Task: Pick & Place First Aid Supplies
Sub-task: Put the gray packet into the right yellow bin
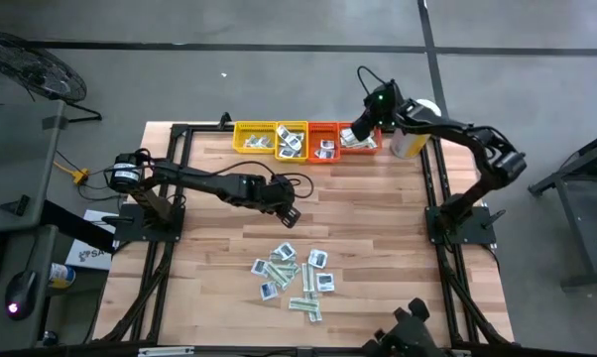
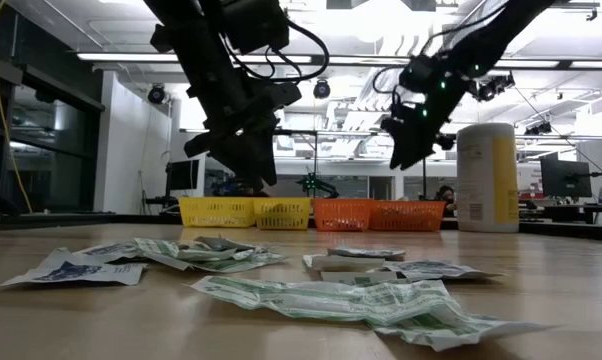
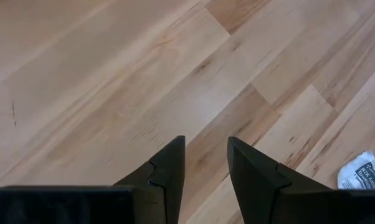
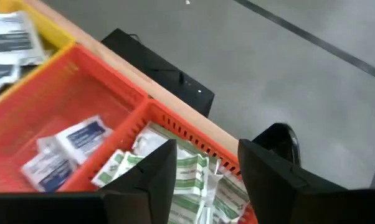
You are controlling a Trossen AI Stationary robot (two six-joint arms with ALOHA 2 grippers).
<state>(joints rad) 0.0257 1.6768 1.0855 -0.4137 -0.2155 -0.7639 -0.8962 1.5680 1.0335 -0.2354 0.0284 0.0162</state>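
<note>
The first aid supplies lie as a loose pile of flat packets on the wooden table toward its near edge, some green-and-white strips, some white squares with a blue centre. More packets lie in the trays at the far edge. My right gripper hangs open over the rightmost red tray, above the green-and-white strips in it, with nothing between its fingers. My left gripper stands open over bare wood at the table's middle, far side of the pile. One packet's corner shows beside it.
Two yellow trays and two red trays stand in a row along the far edge, each holding packets. A tall white-and-yellow canister stands right of them. Black frame rails run along the table's left and right sides.
</note>
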